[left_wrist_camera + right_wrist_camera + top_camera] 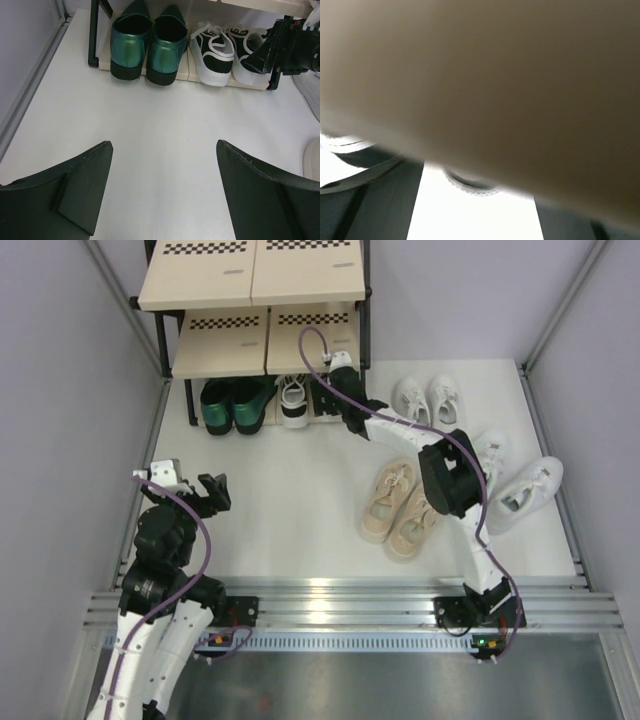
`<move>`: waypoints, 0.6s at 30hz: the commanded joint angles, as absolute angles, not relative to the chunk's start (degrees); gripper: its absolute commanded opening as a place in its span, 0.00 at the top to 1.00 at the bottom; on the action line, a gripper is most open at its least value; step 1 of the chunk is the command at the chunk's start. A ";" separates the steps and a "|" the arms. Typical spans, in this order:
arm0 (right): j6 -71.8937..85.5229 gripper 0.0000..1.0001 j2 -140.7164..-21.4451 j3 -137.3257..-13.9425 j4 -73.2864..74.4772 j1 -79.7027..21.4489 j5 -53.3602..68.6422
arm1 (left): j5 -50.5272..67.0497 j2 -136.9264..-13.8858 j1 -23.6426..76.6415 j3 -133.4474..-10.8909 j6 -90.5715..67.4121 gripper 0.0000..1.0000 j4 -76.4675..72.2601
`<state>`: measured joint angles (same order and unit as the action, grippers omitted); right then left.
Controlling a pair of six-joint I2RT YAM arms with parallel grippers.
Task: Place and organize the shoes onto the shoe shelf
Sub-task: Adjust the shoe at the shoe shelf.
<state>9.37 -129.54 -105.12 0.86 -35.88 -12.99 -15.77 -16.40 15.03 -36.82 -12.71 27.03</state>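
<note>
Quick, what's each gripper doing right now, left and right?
Left gripper: open, holding nothing.
Right gripper: open, jaws apart at the black-and-white sneaker on the shoe shelf, no grip visible.

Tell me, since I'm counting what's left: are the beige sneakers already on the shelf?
No, the beige sneakers lie on the table, apart from the shoe shelf.

Overhead and low left-wrist views both face the shoe shelf point(200, 280).
</note>
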 commanded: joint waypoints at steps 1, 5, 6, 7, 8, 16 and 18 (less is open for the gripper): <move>11.07 0.24 -130.87 -107.67 -2.55 -36.21 -14.77 | -16.17 -16.96 14.94 -36.56 -12.13 0.10 25.93; 10.46 0.35 -130.78 -106.61 -3.60 -36.21 -14.76 | -16.08 -17.05 14.94 -36.65 -12.13 0.10 25.93; 10.02 0.39 -130.69 -106.09 -4.04 -36.21 -14.50 | -16.08 -16.96 14.94 -36.65 -12.13 0.10 25.93; 9.76 0.40 -130.52 -105.82 -4.30 -36.21 -14.41 | -16.17 -16.88 14.94 -36.65 -12.13 0.10 25.93; 9.67 0.42 -130.43 -105.65 -4.39 -36.21 -14.24 | -16.17 -16.79 14.94 -36.65 -12.13 0.10 25.93; 8.62 0.77 -126.57 -100.99 -6.33 -36.12 -9.94 | -16.08 -16.79 14.94 -36.65 -12.13 0.10 25.93; 8.61 0.83 -125.78 -99.76 -6.59 -36.12 -8.80 | -16.00 -16.70 14.94 -36.65 -12.22 0.10 25.93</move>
<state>8.12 -129.64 -101.78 -4.95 -35.88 -12.05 -15.75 -16.40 15.03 -36.82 -12.71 27.03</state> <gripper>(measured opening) 0.204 0.900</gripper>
